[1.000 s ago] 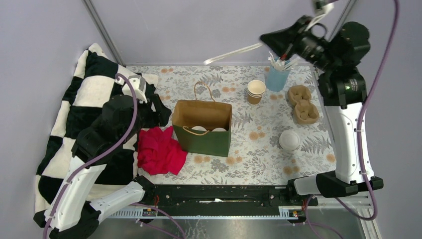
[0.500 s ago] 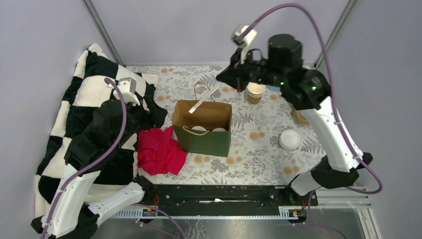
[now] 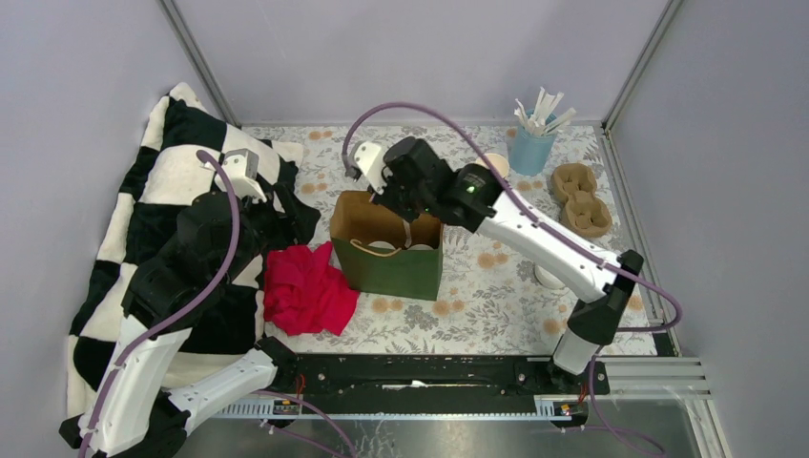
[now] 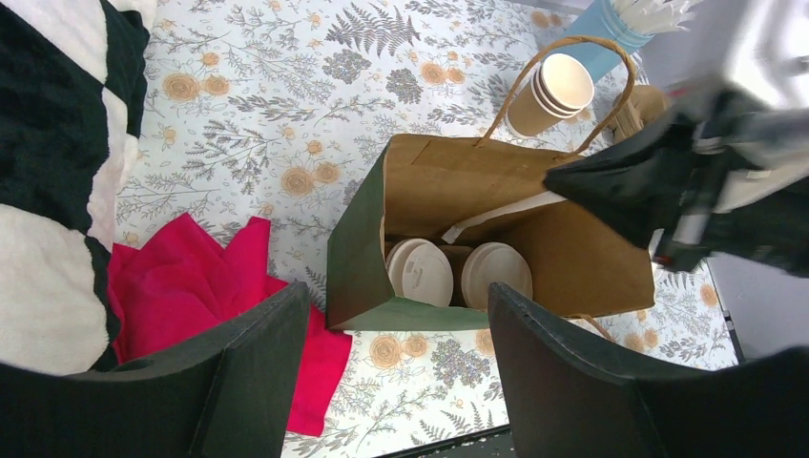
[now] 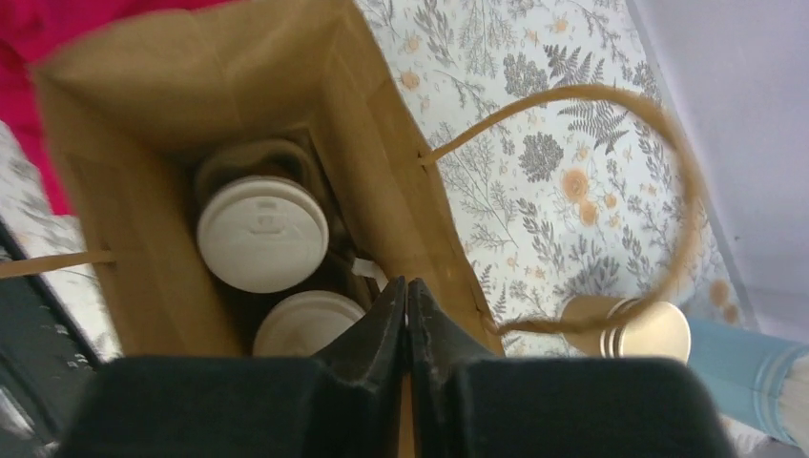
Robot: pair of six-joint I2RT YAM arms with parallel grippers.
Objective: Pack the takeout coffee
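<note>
**Two lidded cups stand in the bag; the right jaws are closed above it**

The green bag [image 3: 391,274] stands upright and open in the middle of the flowered surface [image 3: 477,315]. At its bottom sit two lidded cups [image 5: 262,234] side by side; from above only their round white lids can be seen. The two lids almost touch each other.

The right arm [image 3: 534,234] reaches across the surface to the open mouth of the bag. The right jaws are closed, and the fingers [image 5: 377,334] are pressed together above the cups. In the left wrist view, a white stick [image 4: 498,212] runs from their tip down into the bag, so they grip it at its upper end.

The left jaws stand wide open and hold nothing. Their two dark fingers [image 4: 250,377] hang above the red cloth [image 3: 305,291], which lies just to the left of the bag and beside the checkered blanket [image 3: 157,191].

Behind the bag there is a stack of empty paper cups [image 4: 553,91]. Near it stands a blue cup [image 3: 531,150] with more white sticks, and a brown pulp carrier [image 3: 579,200] lies at the right edge.
</note>
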